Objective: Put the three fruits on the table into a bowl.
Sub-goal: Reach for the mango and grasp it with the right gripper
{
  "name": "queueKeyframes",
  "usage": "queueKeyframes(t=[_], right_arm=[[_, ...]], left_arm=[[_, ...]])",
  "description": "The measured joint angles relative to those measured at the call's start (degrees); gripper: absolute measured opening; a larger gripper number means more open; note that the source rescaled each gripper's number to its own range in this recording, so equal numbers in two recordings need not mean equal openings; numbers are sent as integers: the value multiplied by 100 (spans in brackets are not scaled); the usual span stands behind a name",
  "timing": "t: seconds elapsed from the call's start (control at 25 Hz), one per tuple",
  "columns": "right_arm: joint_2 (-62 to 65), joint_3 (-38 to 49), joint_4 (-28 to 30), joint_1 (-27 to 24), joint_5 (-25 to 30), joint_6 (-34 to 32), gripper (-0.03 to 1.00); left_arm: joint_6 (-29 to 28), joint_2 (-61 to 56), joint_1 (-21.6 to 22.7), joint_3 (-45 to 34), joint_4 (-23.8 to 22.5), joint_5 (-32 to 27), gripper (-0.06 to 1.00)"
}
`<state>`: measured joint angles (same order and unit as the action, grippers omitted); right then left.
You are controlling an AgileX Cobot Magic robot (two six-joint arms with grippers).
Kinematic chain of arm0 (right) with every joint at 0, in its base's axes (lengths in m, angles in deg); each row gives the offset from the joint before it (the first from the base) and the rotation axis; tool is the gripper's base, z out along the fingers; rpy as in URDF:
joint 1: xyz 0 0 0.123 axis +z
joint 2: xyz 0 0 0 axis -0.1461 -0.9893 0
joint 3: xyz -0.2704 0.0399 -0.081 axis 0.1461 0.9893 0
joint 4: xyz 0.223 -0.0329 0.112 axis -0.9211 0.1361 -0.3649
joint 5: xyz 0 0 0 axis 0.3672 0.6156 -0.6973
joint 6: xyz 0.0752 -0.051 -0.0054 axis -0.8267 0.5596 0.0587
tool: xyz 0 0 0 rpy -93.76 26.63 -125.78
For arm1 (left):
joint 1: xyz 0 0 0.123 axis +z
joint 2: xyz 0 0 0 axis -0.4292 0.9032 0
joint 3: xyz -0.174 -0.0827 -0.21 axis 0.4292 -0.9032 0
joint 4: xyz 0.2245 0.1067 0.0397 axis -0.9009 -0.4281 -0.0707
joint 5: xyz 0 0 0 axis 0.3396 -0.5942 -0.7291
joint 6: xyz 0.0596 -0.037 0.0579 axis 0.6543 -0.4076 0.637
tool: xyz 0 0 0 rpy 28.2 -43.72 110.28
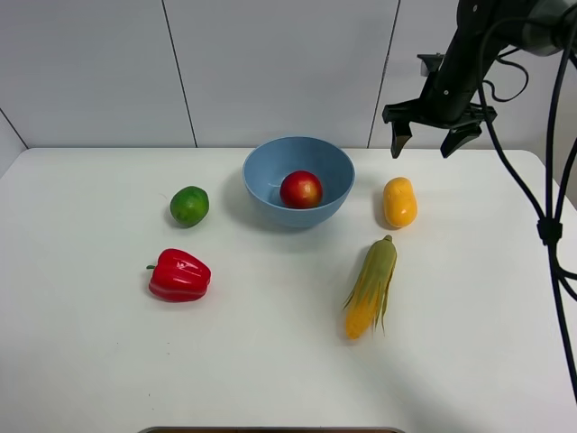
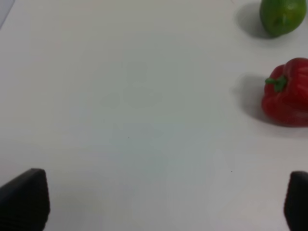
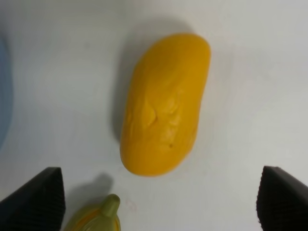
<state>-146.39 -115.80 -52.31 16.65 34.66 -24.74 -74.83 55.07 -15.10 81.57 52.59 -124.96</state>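
The round red fruit (image 1: 301,189) lies inside the light-blue bowl (image 1: 270,167) at the back middle of the white table (image 1: 108,361). The yellow-orange oblong fruit (image 1: 399,202) lies right of the bowl; it fills the right wrist view (image 3: 163,103). The green lime (image 1: 189,206) lies left of the bowl and shows in the left wrist view (image 2: 281,16). My right gripper (image 1: 425,140) is open and empty, hanging above and behind the oblong fruit. In the right wrist view its fingertips (image 3: 36,199) stand wide apart on either side of the fruit. My left gripper (image 2: 154,202) is open and empty over bare table.
A red bell pepper (image 1: 179,275) lies front left of the bowl, near the lime (image 2: 288,91). A corn cob with green husk (image 1: 370,287) lies in front of the oblong fruit; its tip shows in the right wrist view (image 3: 98,216). Cables hang at the right edge (image 1: 550,225).
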Motion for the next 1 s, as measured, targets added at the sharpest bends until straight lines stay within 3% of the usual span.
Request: queueKeyframes(t=[0.08, 0.2, 0.32, 1.0], right_arm=[[-184, 0, -38, 0, 0, -5, 62], [-384, 0, -79, 0, 0, -3, 79], [-490, 0, -86, 0, -6, -3, 89], [-1027, 0, -87, 0, -326, -3, 91]], left_arm=[[0, 0, 0, 0, 0, 0, 100], [0, 0, 0, 0, 0, 0, 100], [0, 0, 0, 0, 0, 0, 100], [0, 0, 0, 0, 0, 0, 100]])
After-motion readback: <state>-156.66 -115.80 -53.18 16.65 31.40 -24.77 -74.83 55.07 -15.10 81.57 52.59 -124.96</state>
